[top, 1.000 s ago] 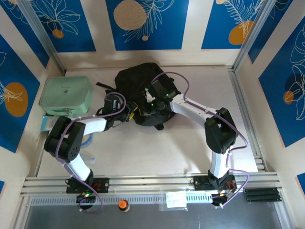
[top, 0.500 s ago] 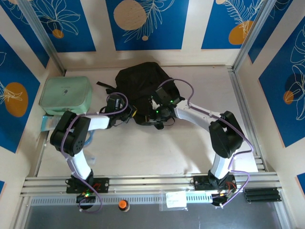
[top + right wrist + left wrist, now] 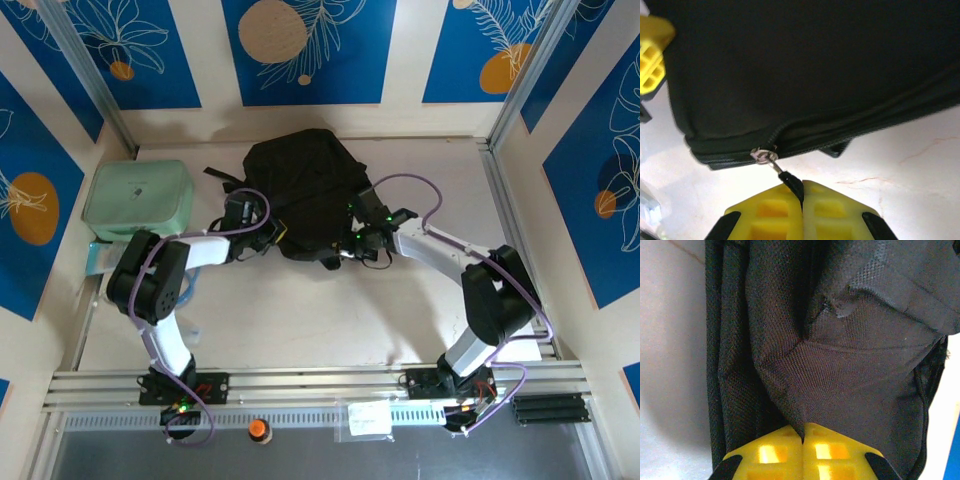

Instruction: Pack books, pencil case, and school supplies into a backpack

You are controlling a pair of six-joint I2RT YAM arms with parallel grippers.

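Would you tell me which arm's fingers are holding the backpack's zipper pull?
The right arm's fingers: they pinch the zipper pull, while the left arm's fingers pinch a fold of the backpack's plain fabric.

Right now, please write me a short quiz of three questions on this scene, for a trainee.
1. True or false: the right gripper is shut on the zipper pull of the backpack.
2. What does the left gripper pinch? A) a book B) a fold of backpack fabric C) nothing
3. In the top view, on which side of the backpack lies the mint-green case?
Key: 1 true; 2 B; 3 left.
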